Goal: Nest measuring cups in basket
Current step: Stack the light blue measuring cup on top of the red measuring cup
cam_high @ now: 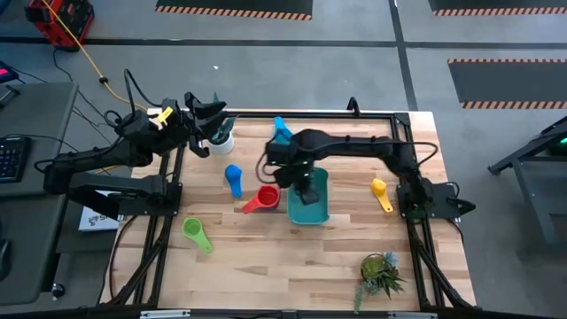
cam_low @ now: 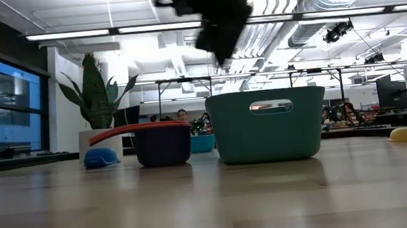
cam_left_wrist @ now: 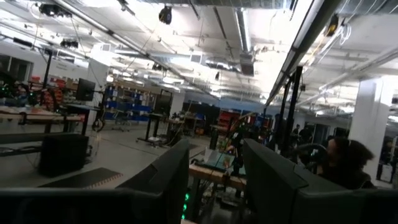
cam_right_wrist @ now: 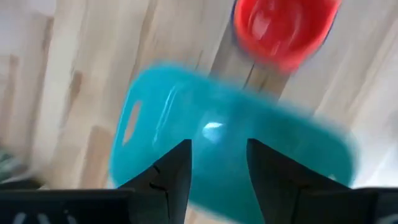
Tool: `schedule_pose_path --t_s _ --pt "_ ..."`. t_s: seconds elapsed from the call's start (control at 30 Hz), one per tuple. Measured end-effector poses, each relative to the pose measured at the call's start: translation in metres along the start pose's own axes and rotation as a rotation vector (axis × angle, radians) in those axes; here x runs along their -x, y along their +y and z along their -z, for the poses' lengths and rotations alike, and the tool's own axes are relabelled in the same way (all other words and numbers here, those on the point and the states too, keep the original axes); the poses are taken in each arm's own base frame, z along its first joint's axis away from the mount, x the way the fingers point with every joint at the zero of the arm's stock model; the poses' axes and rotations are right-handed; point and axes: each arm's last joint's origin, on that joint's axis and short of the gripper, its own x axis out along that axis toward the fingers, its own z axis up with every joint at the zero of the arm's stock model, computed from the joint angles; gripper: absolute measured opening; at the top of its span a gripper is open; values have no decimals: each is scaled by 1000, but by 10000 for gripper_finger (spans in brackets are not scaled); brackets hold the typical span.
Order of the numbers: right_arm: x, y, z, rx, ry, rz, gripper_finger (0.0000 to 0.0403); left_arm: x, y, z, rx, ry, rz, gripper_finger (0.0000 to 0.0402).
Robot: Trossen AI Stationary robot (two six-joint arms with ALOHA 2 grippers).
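Basket [cam_right_wrist: 217, 155] blurred under right pincer [cam_right_wrist: 217, 168], interior visible, prongs apart.

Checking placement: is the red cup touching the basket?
No. In the high view the red cup sits just beside the basket; the low view shows them apart, a gap visible.

The teal basket [cam_high: 309, 211] stands upright near the table's centre, a slot handle in its end wall. A red measuring cup [cam_high: 265, 198] sits upright just beside it at nine o'clock, handle pointing toward seven. A blue cup [cam_high: 233, 176] lies at ten o'clock from the red one. A green cup [cam_high: 195, 231] lies apart at eight o'clock; a yellow cup [cam_high: 381, 190] at three o'clock.
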Motion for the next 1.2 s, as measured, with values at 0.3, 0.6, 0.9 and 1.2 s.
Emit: schedule_pose_path --t_s 0.3,0.6,0.9,1.2 --pt "-8 33 91 -260 -156 17 144 1 2 12 -18 125 -18 142" --pt "-3 65 154 -584 -736 239 144 2 3 18 -26 184 -27 142" --pt "0 67 178 -657 -1054 298 144 2 3 18 -28 191 -28 142" --pt "6 56 171 -825 -1165 282 144 2 3 19 -55 196 -26 142"
